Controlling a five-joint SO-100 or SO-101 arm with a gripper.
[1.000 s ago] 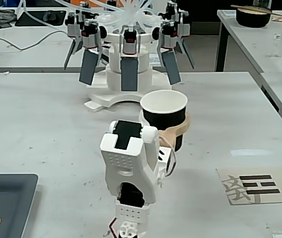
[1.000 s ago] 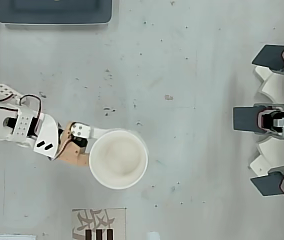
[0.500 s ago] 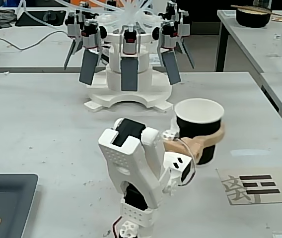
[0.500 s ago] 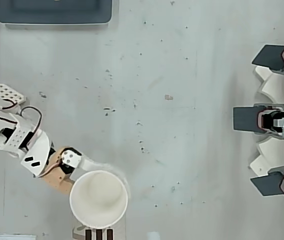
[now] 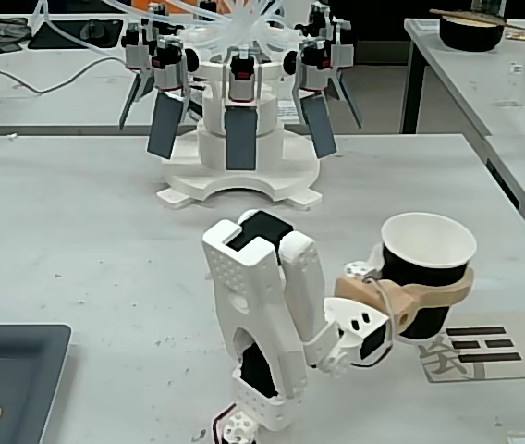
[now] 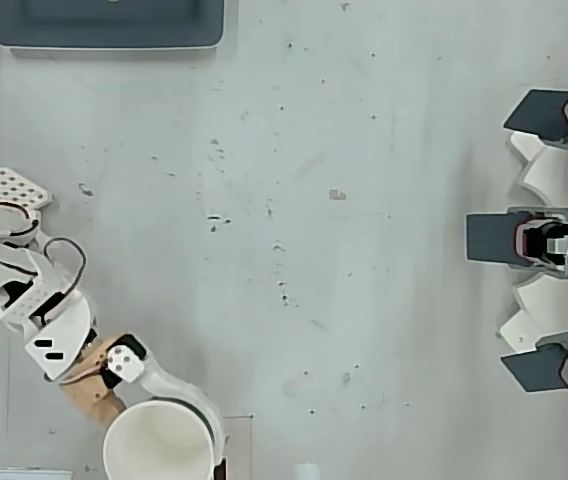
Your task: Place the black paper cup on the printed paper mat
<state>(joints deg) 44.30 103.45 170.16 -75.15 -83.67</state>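
In the fixed view the black paper cup (image 5: pixel 426 319) stands upright with its white inside showing, and my gripper (image 5: pixel 433 291) is shut on it, a tan finger wrapped round its wall. The cup's base is over the left edge of the printed paper mat (image 5: pixel 486 351), a beige sheet with black bars at the lower right. I cannot tell whether the base touches the mat. The overhead view looks into the cup (image 6: pixel 154 450) at the bottom left edge, with the gripper (image 6: pixel 154 440) hugging it from the left. The mat does not show clearly there.
A dark grey tray (image 5: pixel 4 370) lies at the lower left, seen at the top (image 6: pixel 104 25) from overhead. A white fixture with dark paddles (image 5: pixel 239 129) stands at the table's back, at the right side (image 6: pixel 554 240) overhead. A dark bowl (image 5: pixel 470 30) rests on another table.
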